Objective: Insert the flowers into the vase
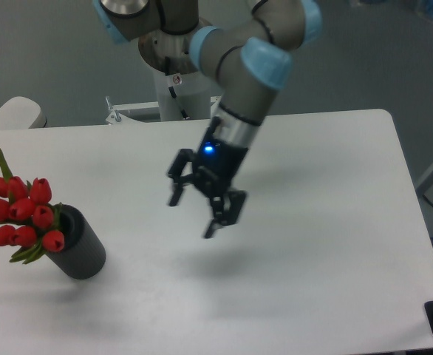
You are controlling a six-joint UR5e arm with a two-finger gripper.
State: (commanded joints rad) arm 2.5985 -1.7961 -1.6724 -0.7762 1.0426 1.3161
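Desk (335, 222): white, rounded corners, filling most of the view; its far edge runs from the left side to the far right corner, its right edge slopes down toward the near right corner; a soft shadow lies on it near the middle, under the arm. Arm (239, 59): grey tubular links with light blue joint caps, coming in from the top of the view behind the far edge and reaching down over the middle of the desk; its white base column stands just behind the far edge. Hand (199, 214): black, two-fingered, with a small blue light glowing on its body; hanging above the middle of the desk, tilted, fingers pointing down toward the near edge; fingers spread wide apart with nothing between them; well apart from the vase. Vase (80, 251): dark grey matte cylinder, standing near the left edge toward the near left corner, leaning in the view with its mouth toward the left. Flowers (24, 211): bunch of red tulip buds seated in the mouth of the vase, heads fanned out to the left and upward over the left edge; green leaves visible, one pointed leaf rising above the buds, others showing below them against the vase wall.
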